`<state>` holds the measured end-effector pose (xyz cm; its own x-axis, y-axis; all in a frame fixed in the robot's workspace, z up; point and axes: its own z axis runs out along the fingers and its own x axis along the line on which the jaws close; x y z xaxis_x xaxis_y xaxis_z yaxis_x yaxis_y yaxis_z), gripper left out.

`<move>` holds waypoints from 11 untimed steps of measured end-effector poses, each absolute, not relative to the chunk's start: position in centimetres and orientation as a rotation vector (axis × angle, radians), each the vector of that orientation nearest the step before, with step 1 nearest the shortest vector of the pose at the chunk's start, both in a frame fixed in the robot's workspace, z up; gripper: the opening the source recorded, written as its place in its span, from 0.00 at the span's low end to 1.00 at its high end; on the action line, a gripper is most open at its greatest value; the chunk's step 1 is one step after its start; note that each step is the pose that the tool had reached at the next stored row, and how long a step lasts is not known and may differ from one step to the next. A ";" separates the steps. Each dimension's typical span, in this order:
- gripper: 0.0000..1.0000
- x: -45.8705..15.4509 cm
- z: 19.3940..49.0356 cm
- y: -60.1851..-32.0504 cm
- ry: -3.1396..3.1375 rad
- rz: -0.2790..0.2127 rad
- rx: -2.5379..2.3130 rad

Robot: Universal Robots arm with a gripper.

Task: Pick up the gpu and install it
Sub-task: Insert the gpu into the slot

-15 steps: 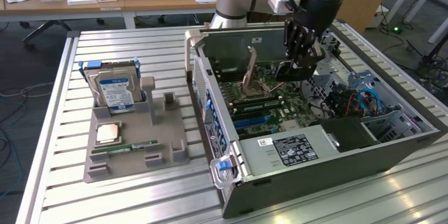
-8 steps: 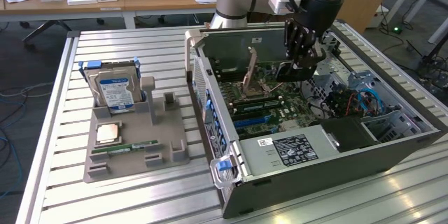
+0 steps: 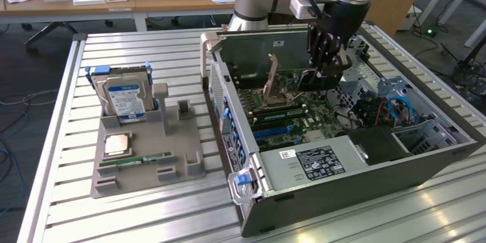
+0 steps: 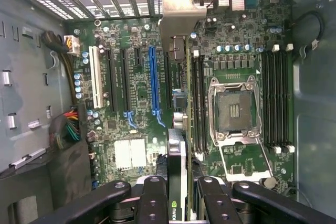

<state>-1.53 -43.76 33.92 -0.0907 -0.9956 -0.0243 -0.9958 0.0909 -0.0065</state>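
Observation:
My gripper (image 3: 325, 72) is down inside the open computer case (image 3: 365, 157), over the motherboard (image 4: 136, 103). In the wrist view the gripper (image 4: 177, 195) is shut on the gpu (image 4: 176, 153), a thin card seen edge-on with a green logo between the black fingers (image 4: 152, 198). The card runs from the fingers to its silver end bracket (image 4: 181, 3) at the case's slotted rear wall. It stands between the long blue slot (image 4: 153, 85) and the black memory slots (image 4: 197, 103). Whether it sits in a slot, I cannot tell.
The bare CPU socket (image 4: 233, 111) lies beside the card. Cable bundles (image 4: 65, 127) sit at the board's edge. On the exterior view's left, a grey holder (image 3: 144, 152) carries a blue-labelled hard drive (image 3: 125, 98), a RAM stick (image 3: 136, 159) and a CPU (image 3: 116, 144).

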 end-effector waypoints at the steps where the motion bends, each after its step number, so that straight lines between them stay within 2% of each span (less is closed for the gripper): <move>1: 0.27 -1.5 33.8 -43.8 2.303 0.018 -2.103; 11: 0.27 -1.7 33.1 -43.8 2.303 0.018 -2.103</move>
<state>-1.66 -43.82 33.12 -0.0907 -0.9956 -0.0244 -0.9958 0.0909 -0.0066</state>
